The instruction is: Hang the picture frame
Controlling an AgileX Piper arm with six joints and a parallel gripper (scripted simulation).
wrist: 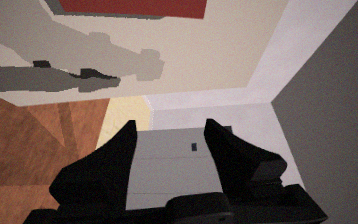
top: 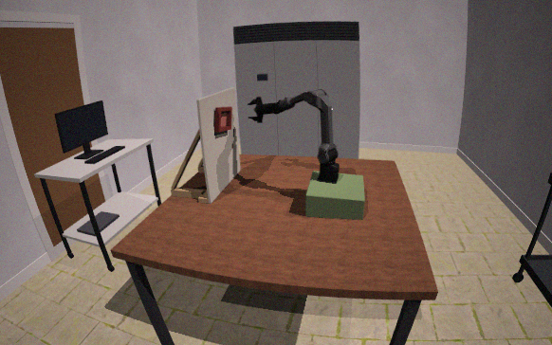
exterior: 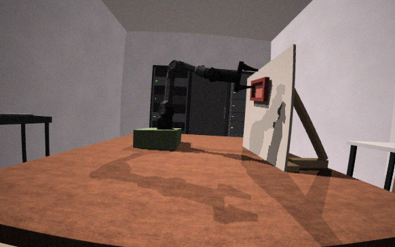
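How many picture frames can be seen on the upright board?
1. A single red picture frame sits high on the beige upright board, facing the open gripper, which is not touching it. The board's back side is hidden, so nothing there can be counted.

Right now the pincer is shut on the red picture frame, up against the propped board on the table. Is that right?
Not quite. The pincer is open and holds nothing; the top view shows a gap between it and the red picture frame. The frame is indeed up against the propped board on the table.
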